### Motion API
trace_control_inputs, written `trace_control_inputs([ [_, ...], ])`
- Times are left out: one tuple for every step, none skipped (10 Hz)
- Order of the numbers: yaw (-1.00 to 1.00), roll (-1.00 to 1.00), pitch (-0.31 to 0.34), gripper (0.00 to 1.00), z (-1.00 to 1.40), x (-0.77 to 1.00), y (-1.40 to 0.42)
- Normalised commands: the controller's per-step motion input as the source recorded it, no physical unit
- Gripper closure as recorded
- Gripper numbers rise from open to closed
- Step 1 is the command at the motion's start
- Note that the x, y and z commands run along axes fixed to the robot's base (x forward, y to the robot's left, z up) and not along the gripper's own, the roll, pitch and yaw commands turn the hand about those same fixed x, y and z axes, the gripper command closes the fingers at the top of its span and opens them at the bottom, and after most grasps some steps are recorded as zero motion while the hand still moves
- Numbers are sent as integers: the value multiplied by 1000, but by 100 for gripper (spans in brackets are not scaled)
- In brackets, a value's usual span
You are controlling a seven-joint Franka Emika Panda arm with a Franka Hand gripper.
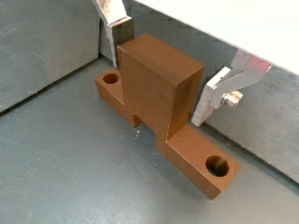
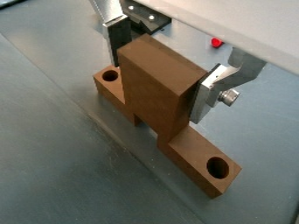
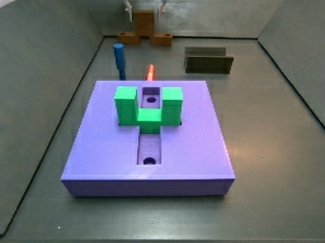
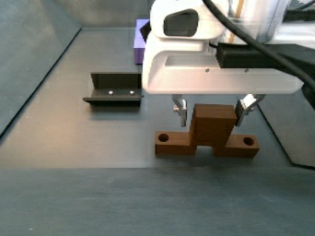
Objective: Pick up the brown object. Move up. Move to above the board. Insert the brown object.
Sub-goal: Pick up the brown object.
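The gripper (image 1: 163,80) is down at the brown object (image 1: 160,105), with one silver finger (image 1: 114,33) on each side of the block's upright stem; both wrist views show the fingers (image 2: 215,87) near the stem's flat sides, but the gripper is open and the pads only stand beside it, not pressing it. The brown object rests with its long flat bar on the grey floor (image 1: 59,166), the bar running out past both fingers, with a round hole showing near each end of the bar. In a side view the gripper (image 4: 215,108) hangs under the white arm housing, the fingers straddling the stem of the brown object (image 4: 209,135), whose bar lies flat on the floor below the fingertips. A dark box-like piece (image 4: 113,89) lies on the floor well apart from the fingers. In a side view the purple board (image 3: 150,140) sits far from the gripper, carrying a green U-shaped block (image 3: 148,106) over its central groove; a blue peg (image 3: 120,61) and a thin orange-red peg (image 3: 148,72) stand near the board's far edge, between it and the brown object (image 3: 143,28).
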Motion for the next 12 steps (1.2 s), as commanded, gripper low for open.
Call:
trace_control_inputs([
  [-60,-39,-107,0,-197,0,0],
  [-43,-16,-76,0,-143,0,31],
  [-17,0,-51,0,-106,-14,66],
  [0,0,0,0,0,0,0],
  [0,0,0,100,0,0,0],
  [0,0,0,100,0,0,0],
  [0,0,0,100,0,0,0],
  [0,0,0,100,0,0,0],
  [0,0,0,100,0,0,0],
  [0,0,0,100,0,0,0],
  [0,0,0,100,0,0,0],
  [0,0,0,100,0,0,0],
])
